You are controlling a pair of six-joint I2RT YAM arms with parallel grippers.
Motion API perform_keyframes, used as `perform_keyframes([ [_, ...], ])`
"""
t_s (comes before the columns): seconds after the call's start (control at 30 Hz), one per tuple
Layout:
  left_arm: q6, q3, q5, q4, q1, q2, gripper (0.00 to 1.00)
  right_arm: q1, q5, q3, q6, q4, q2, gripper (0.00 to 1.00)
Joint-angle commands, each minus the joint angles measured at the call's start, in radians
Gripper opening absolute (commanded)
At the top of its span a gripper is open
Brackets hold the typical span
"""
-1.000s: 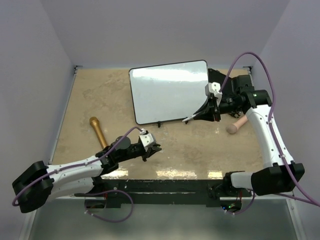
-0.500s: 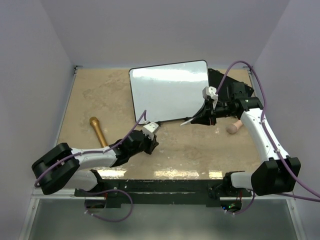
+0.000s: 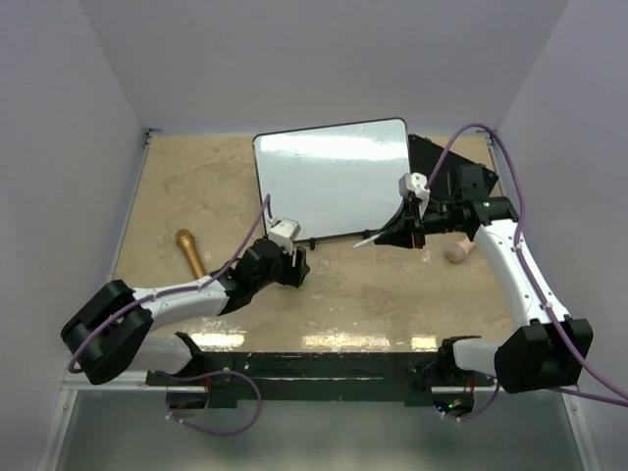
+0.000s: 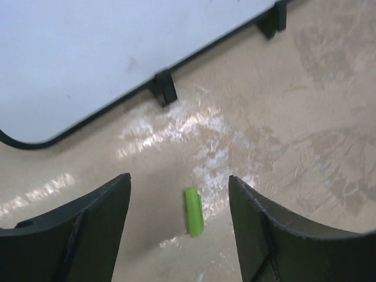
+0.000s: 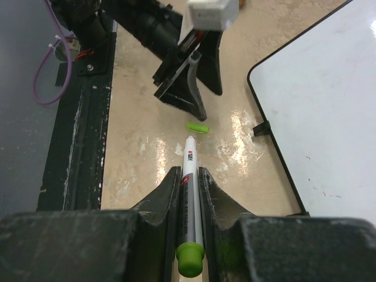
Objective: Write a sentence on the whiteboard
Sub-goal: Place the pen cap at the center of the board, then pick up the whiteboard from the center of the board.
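The whiteboard [image 3: 332, 186] stands tilted at the back centre of the table, its face blank; its lower edge and feet show in the left wrist view [image 4: 88, 53]. My right gripper [image 3: 400, 232] is shut on a white marker [image 5: 191, 188] with a green end, its uncapped tip pointing left just in front of the whiteboard's lower right corner [image 5: 329, 100]. My left gripper [image 4: 179, 179] is open just below the board's lower left corner. A small green cap [image 4: 194, 211] lies loose on the table between its fingers, touching neither.
A gold stick-like object [image 3: 193, 255] lies at the left of the table. A pink cylinder [image 3: 461, 250] lies by the right arm, with a flat black board [image 3: 446, 167] behind it. Walls close in the left, back and right sides.
My left gripper has moved down toward the whiteboard's lower edge and opened; the green cap now lies on the table. The right gripper, with the marker, barely moved.
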State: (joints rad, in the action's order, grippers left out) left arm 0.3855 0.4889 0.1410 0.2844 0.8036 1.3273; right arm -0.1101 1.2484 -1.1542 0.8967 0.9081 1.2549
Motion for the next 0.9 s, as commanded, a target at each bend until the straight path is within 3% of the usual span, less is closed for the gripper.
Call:
perform_keyframes([
  [0.0, 0.003, 0.088, -0.112, -0.031, -0.124, -0.106, 0.77, 0.006, 0.020, 0.007, -0.018, -0.031, -0.028, 0.00],
  [0.13, 0.004, 0.134, -0.256, -0.044, -0.286, -0.152, 0.78, 0.007, 0.016, 0.010, -0.016, -0.032, -0.026, 0.00],
  [0.27, 0.021, 0.191, -0.481, -0.018, -0.457, -0.134, 0.97, 0.010, 0.008, 0.016, -0.015, -0.037, -0.025, 0.00],
  [0.5, 0.101, 0.300, -0.742, 0.110, -0.719, 0.033, 1.00, 0.015, 0.002, 0.025, -0.010, -0.044, -0.017, 0.00],
  [0.63, 0.222, 0.315, -0.909, 0.384, -0.797, 0.200, 1.00, 0.016, -0.001, 0.024, -0.001, -0.037, -0.009, 0.00],
  [0.87, 0.181, 0.459, -0.983, 0.443, -0.804, 0.398, 1.00, 0.023, -0.001, 0.027, 0.013, -0.026, -0.005, 0.00],
])
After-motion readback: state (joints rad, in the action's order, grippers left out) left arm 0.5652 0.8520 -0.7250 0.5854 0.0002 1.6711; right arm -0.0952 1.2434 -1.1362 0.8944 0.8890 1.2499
